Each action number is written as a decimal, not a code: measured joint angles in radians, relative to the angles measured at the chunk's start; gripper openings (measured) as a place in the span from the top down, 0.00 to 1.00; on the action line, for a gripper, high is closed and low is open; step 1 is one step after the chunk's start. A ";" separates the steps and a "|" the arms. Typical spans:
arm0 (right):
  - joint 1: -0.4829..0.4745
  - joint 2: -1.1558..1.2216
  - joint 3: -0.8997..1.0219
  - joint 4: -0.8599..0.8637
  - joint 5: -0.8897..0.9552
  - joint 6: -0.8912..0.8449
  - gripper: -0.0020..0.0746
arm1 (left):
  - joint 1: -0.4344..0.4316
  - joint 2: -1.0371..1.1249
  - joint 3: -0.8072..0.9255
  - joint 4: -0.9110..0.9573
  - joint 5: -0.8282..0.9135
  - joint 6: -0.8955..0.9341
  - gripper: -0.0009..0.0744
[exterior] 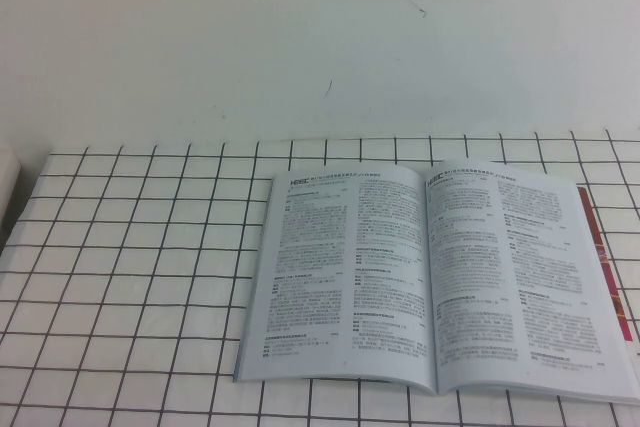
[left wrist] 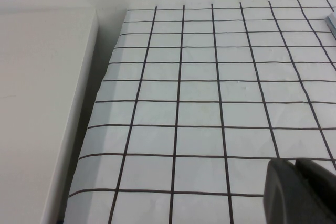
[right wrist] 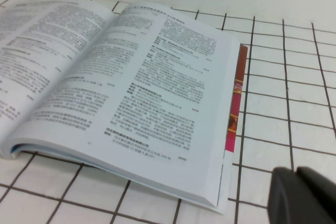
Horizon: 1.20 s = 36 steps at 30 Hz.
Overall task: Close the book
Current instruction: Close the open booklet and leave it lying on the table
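Remaining: the whole closing move — nothing of it done, neither half of the thick white-paged paperback book (exterior: pixel 430 277) lifted.
Book: small black print, a red-and-magenta cover strip along one outer edge; open and flat, both halves spread on the white cloth with black grid lines (exterior: pixel 150 247).
Right gripper (right wrist: pixel 302 198): dark, low over the cloth, nothing seen in its grasp; book just ahead of it, near but not touching, the red-edged half closest; how far open — cannot tell.
Left gripper (left wrist: pixel 299 192): dark, over bare cloth, nothing seen in its grasp; book well apart from it, off toward the other arm; how far open — cannot tell.
High view only: full spread, centre gutter, both outer edges; no gripper in it.
Right wrist view only: thickness of the page block, cover strip up close, near page corner slightly raised off the cloth.
Left wrist view only: plain white slab (left wrist: pixel 42 103) beside the cloth, on the side away from the book; of the book, at most a sliver at the frame border.
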 joint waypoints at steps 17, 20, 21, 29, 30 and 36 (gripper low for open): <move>0.000 0.000 0.009 0.002 -0.127 0.000 0.98 | 0.000 0.000 0.008 -0.158 -0.153 0.000 0.99; 0.000 0.000 0.009 0.002 -0.330 0.000 0.98 | 0.000 0.000 0.008 -0.247 -0.317 0.000 0.99; 0.000 0.000 0.009 0.003 -0.407 0.000 0.98 | 0.000 0.000 0.008 -0.278 -0.366 0.000 0.99; 0.000 0.000 0.009 0.008 -0.911 0.004 0.98 | 0.000 0.000 0.008 -0.344 -0.649 0.008 0.99; 0.000 0.000 0.009 0.010 -0.947 0.004 0.98 | 0.000 0.000 0.008 -0.346 -0.653 0.017 0.99; 0.000 0.000 0.009 0.017 -1.007 0.005 0.98 | 0.000 0.000 0.008 -0.351 -0.667 0.035 0.99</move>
